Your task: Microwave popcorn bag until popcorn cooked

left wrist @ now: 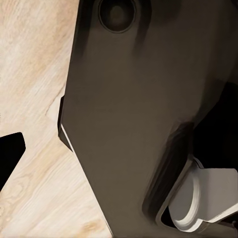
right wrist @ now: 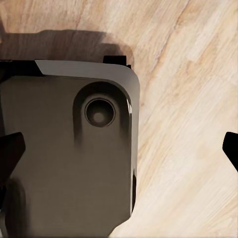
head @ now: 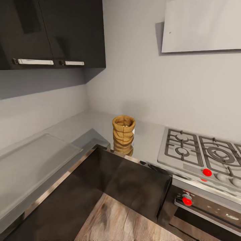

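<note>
While the popcorn bag [head: 123, 134] stands upright on the corner desk [head: 83, 124] beside the hob [head: 201, 152], both end effectors hang over the wood floor [right wrist: 188, 99], the right one open, the left one's grip unreadable. Reach carelessly and you'll tip that tall bag.

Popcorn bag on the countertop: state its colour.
Golden-tan, with crumpled ridged folds; the popcorn bag shows best in the head view, standing on the pale grey countertop.

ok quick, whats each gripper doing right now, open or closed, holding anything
Left gripper: one dark fingertip shows over the light wood floor; open or shut cannot be told.
Right gripper: open, dark fingertips wide apart, holding nothing.
</note>
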Motion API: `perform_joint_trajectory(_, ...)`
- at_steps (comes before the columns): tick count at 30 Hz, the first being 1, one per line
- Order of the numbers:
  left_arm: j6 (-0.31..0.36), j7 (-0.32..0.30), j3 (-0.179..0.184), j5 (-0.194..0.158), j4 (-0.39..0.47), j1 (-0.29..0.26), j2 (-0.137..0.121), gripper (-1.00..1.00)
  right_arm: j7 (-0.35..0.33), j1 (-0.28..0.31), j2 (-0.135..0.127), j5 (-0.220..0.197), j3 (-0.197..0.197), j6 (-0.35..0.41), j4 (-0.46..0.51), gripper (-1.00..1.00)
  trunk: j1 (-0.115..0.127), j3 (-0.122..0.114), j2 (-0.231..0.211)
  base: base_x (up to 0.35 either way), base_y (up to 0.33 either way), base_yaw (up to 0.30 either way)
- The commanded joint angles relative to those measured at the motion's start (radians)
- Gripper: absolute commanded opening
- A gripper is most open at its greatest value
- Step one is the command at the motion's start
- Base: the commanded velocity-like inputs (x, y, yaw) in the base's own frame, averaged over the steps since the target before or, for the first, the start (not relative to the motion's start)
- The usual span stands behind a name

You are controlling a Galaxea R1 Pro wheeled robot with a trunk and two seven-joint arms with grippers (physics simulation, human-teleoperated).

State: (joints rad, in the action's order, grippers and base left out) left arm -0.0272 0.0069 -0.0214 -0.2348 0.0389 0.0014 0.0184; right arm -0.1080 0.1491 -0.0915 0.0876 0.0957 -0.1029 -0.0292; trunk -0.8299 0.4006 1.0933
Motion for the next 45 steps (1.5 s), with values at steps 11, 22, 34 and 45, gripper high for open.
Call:
perform_joint_trajectory(11, -0.002, 0.001, -0.001, -0.004, 0.000, 0.000, 0.000, 1.00, -0.002, 0.001, 0.000, 0.009, 0.009, -0.006, -0.003, 1.00, 0.000, 0.018, 0.001, 0.000, 0.000, 0.000)
perform_joint_trajectory(22, -0.002, 0.001, 0.000, -0.004, 0.000, 0.000, 0.000, 1.00, -0.002, 0.001, 0.000, 0.009, 0.009, -0.006, -0.003, 1.00, 0.000, 0.036, 0.001, 0.000, 0.000, 0.000)
perform_joint_trajectory(34, -0.002, 0.001, 0.000, -0.004, 0.000, 0.000, 0.000, 1.00, -0.002, 0.001, 0.000, 0.009, 0.009, -0.006, -0.003, 1.00, 0.000, 0.055, 0.001, 0.000, 0.000, 0.000)
perform_joint_trajectory(45, -0.002, 0.001, -0.001, -0.004, 0.000, 0.000, 0.000, 1.00, -0.002, 0.001, 0.000, 0.009, 0.009, -0.006, -0.003, 1.00, 0.000, 0.072, 0.001, 0.000, 0.000, 0.000)
